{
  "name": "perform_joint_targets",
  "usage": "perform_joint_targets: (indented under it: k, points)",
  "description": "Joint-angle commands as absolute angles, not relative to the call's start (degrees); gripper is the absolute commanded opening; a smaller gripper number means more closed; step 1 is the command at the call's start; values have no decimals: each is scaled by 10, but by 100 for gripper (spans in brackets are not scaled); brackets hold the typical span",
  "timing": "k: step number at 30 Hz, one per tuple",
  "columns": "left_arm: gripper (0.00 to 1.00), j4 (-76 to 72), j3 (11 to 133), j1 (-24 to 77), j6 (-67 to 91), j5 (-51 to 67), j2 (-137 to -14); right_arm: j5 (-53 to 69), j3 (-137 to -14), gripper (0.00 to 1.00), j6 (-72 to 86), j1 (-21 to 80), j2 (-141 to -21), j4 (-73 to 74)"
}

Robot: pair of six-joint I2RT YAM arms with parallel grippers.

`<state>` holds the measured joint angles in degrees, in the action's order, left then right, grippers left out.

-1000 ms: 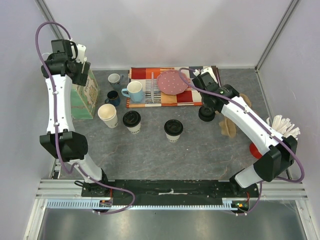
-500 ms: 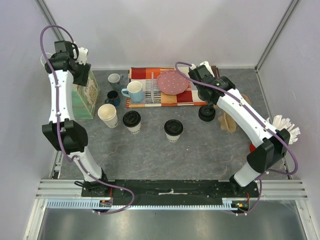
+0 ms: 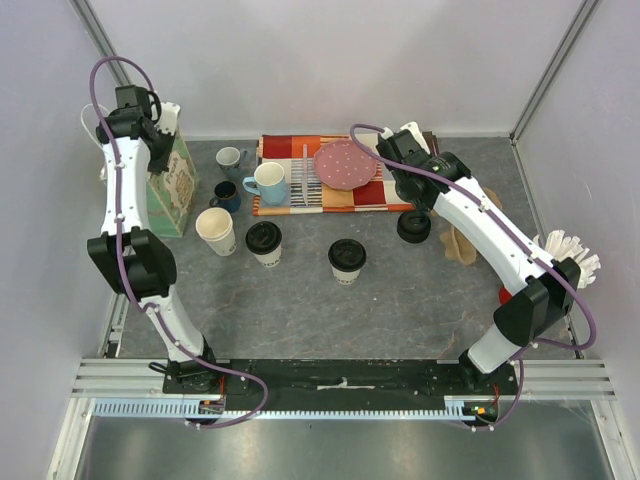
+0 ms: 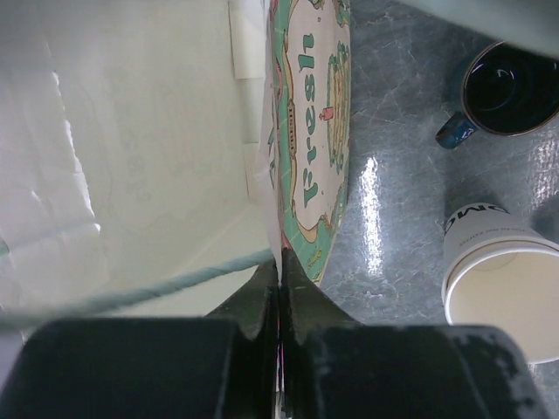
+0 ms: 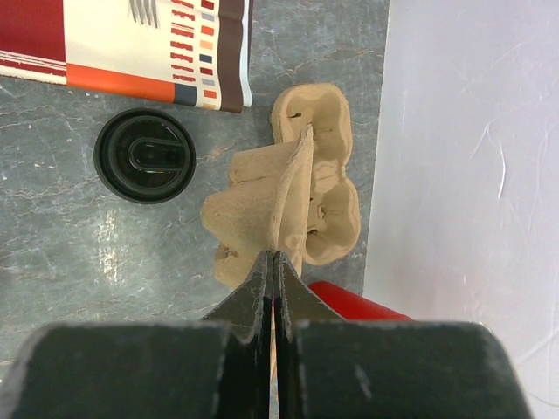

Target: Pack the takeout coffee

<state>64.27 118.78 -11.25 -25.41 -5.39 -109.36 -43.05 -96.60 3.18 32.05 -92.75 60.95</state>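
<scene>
While left fingers (image 4: 253, 305) pinch bag (image 4: 310, 131) rim, right fingers (image 5: 249, 297) closed empty; three cups (image 3: 216, 230) (image 3: 264, 242) (image 3: 347, 260), one loose lid (image 3: 413, 226)

open cup (image 3: 216, 229) right of bag (image 3: 172, 190) | loose lid (image 3: 414, 226) left of carrier (image 3: 460, 246) (near mat (image 3: 300, 190))

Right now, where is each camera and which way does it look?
Top: above and behind, looking down at the table; both arms show.
Left wrist: on the left arm, looking down past the left tool, closed on the paper bag; open cup beside.
Right wrist: on the right arm, looking down past the shut right tool at the cup carrier and loose lid.
Shared: top also shows that cup and lid.
</scene>
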Motion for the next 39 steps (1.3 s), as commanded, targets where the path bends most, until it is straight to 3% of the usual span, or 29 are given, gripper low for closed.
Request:
perform_joint_targets:
  k: [1, 13, 19, 29, 39]
  points:
    - [2, 633, 1213, -118, -267, -66, -1079, -459, -964, 0, 23, 323, -903, 605]
    - [2, 547, 1216, -117, -287, -90, -953, -458, -944, 0, 11, 323, -876, 570]
    - [2, 541, 1236, -101, -290, 27, -872, -467, -942, 0, 4, 319, -875, 541]
    - [2, 583, 1328, 129, -281, 89, -833, -428, -993, 0, 4, 233, -864, 512]
    - [2, 613, 1388, 269, -249, 223, -855, -411, -1041, 0, -18, 159, -839, 500]
